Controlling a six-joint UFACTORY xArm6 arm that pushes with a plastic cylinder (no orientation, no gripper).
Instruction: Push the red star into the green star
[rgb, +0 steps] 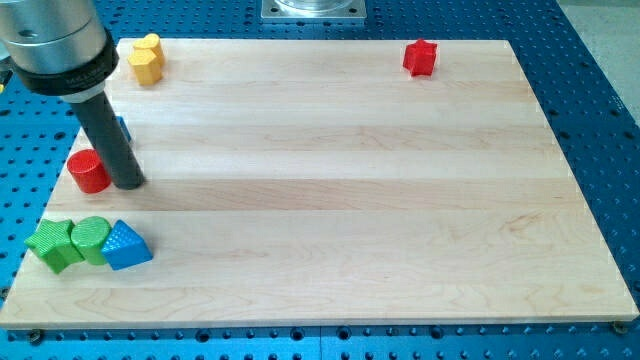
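The red star (420, 57) sits near the view's top right of the wooden board. The green star (52, 243) lies at the view's bottom left, touching a green cylinder (89, 238) on its right. My tip (128, 184) rests on the board at the view's left, just right of a red cylinder (89, 172) and above the green blocks. The tip is far from the red star.
A blue triangular block (125, 246) touches the green cylinder's right side. A yellow block (147, 58) sits at the view's top left. A blue block (122, 129) is mostly hidden behind the rod. The board's (350, 200) left edge is close to the green star.
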